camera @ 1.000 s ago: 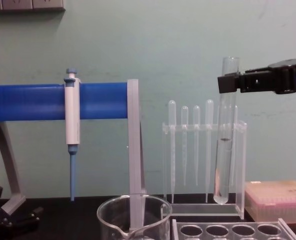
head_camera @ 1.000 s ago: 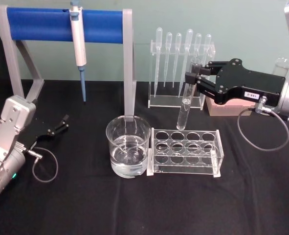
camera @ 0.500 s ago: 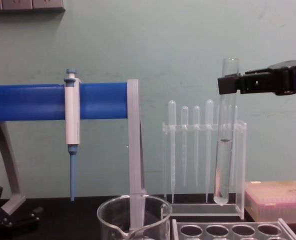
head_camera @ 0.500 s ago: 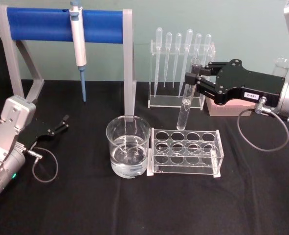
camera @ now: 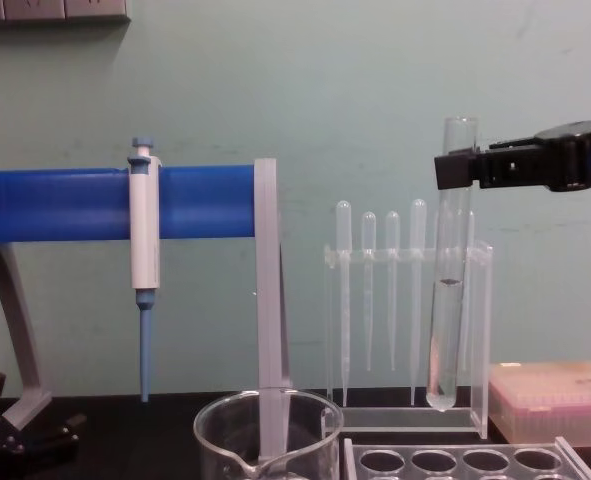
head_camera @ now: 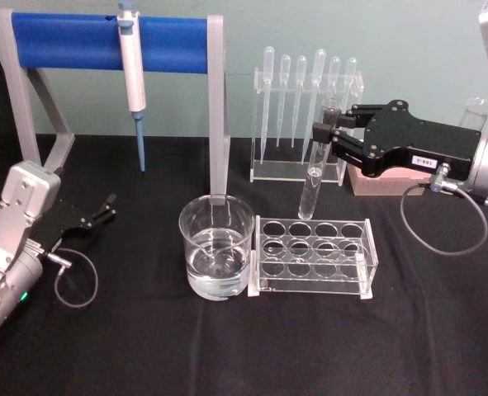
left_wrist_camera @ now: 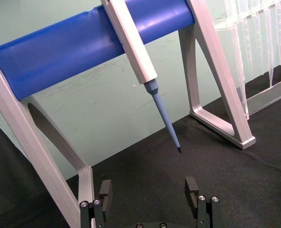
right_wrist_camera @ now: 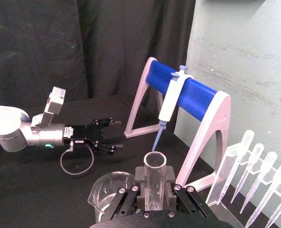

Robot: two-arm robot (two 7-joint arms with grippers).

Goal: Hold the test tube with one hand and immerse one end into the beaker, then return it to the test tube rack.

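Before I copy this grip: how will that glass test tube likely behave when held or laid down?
The test tube looks like thin, smooth glass: probably fragile and slippery; the right gripper pinches it only near its rim. Holding liquid, it may slide if jolted. Round-bottomed, it would likely roll if laid flat. The left gripper sits parked far left.

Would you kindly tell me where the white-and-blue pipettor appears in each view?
Head view: white-and-blue pipettor upper left, hanging from the blue cylindrical bar.
Chest view: pipettor left of centre, on that bar.
Left wrist view: pipettor slanting across the bar, tip down.
Right wrist view: pipettor clipped on the bar, mid-picture.
Shared landmark: the blue bar.
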